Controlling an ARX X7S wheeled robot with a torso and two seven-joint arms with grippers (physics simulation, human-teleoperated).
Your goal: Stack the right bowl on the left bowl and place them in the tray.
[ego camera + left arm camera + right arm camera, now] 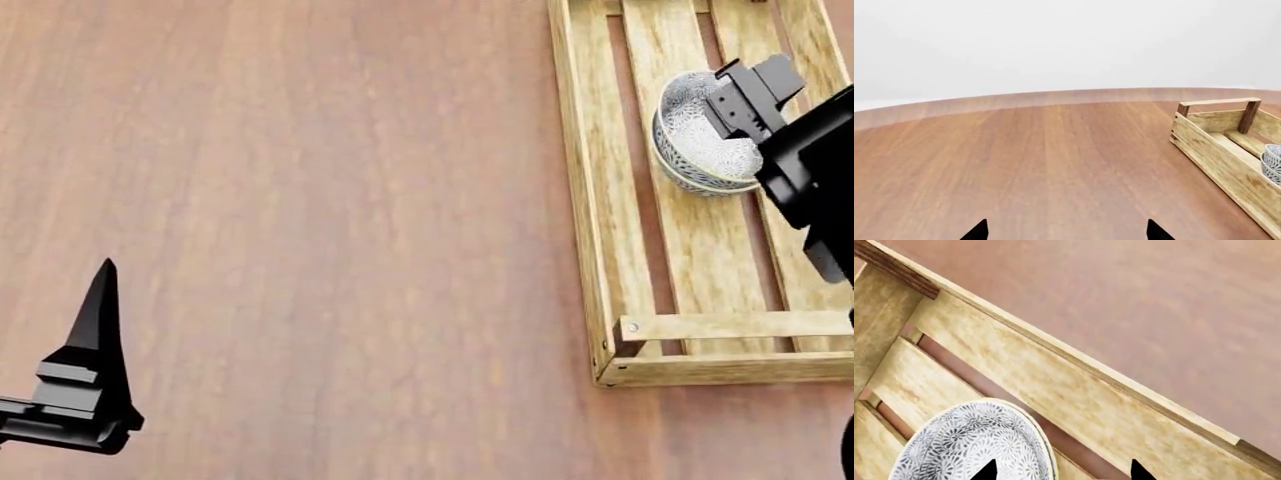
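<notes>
Far left in the head view, left gripper [80, 400] hanging low over bare wooden tabletop [334, 200], fingers spread wide in its own wrist view, gripping nothing, parked well away from the action, probably just to keep clear. Moving right, a long stretch of table, then the pale wooden tray [587, 250], slatted bottom, low walls, corner posts. Inside it, patterned bowls [687, 135] sitting on the slats near the far end, two rims showing one inside the other at the edge of the left wrist view, so apparently stacked already. Further right, right gripper [747, 95] poised over the bowls' right rim, fingertips parted in its wrist view, one over the bowl and one over the slats, not pinching. Looks like stack delivered, only a clean withdrawal left.
</notes>
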